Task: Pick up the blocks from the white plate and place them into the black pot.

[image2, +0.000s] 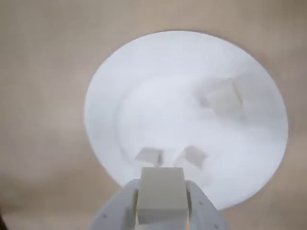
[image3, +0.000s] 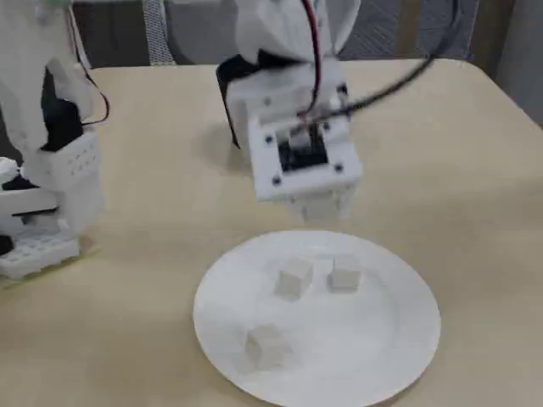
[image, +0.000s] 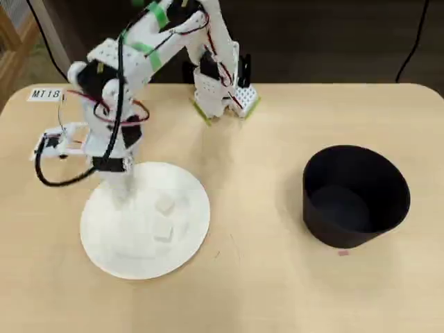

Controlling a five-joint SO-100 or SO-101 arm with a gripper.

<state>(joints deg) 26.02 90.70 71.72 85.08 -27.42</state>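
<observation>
While three blocks (image3: pixel 295 278) lie on the white plate (image3: pixel 399 356), the gripper (image2: pixel 161 211) clamps a fourth — seemingly lifted.

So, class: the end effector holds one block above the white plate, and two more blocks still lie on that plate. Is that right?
Not quite. Three blocks lie on the white plate, not two: the fixed view shows them. The rest stands: in the wrist view the end effector holds a block above the plate.
</observation>
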